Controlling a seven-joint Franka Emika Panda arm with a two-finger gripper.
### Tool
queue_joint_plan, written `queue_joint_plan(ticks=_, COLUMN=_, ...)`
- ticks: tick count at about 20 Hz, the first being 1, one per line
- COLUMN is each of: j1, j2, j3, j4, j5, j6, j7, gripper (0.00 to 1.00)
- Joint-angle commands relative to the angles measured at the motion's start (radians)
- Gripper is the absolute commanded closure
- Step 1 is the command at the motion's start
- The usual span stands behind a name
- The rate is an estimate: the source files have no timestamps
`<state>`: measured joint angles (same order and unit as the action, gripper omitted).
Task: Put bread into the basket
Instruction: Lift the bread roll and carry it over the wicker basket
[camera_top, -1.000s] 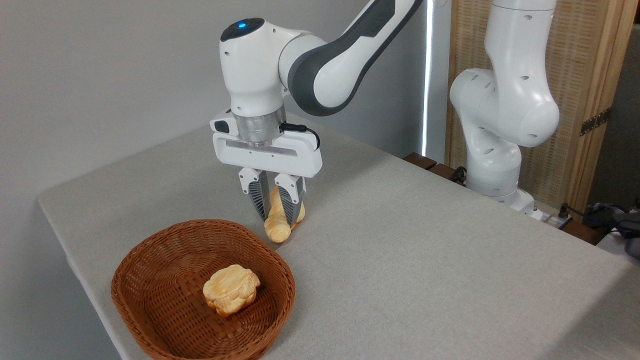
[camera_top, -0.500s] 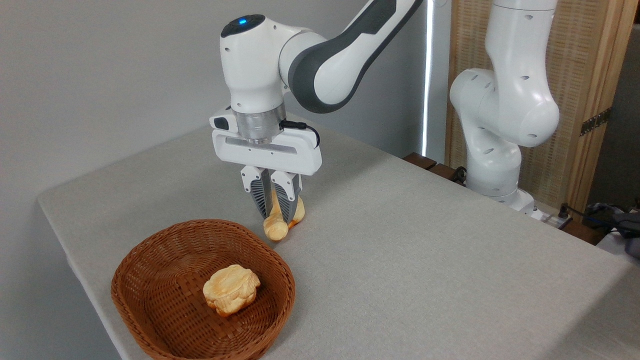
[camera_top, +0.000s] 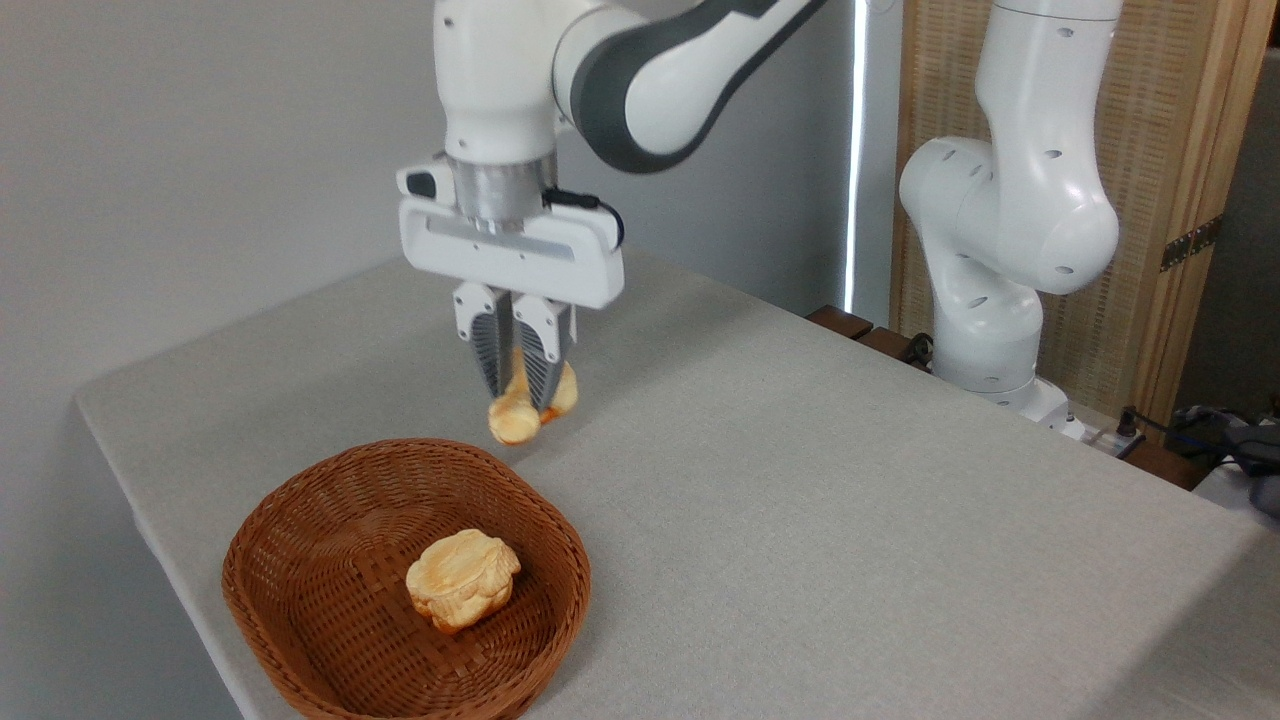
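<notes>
My gripper (camera_top: 517, 392) is shut on the bread (camera_top: 514, 423), a golden-yellow elongated loaf that hangs clear of the table, its near end pointing down and toward the camera. The grey fingers (camera_top: 489, 350) cover its middle. It hovers just above and behind the far rim of the brown wicker basket (camera_top: 300, 515), which sits at the table's front left.
A rounder pale-golden bun (camera_top: 462, 580) lies inside the basket, right of its middle. The grey table (camera_top: 800, 500) stretches to the right. A second white robot arm stands at the back right by a wooden screen (camera_top: 1180, 150). Cables (camera_top: 1215, 425) lie at the far right edge.
The gripper closed on the bread on the table, then rose with it and shifted slightly left. The loaf now hangs in the air near the basket's far rim.
</notes>
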<state>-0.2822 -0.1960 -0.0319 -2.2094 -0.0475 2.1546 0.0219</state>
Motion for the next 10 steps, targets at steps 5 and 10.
queue_joint_plan(ticks=5, j1=0.011, j2=0.006, j3=0.043, j4=0.129, j5=-0.002, j6=-0.016, j7=0.078, gripper=0.7)
queue_joint_plan(ticks=10, j1=0.012, j2=0.062, j3=0.082, j4=0.178, j5=-0.023, j6=0.085, j7=0.109, gripper=0.7)
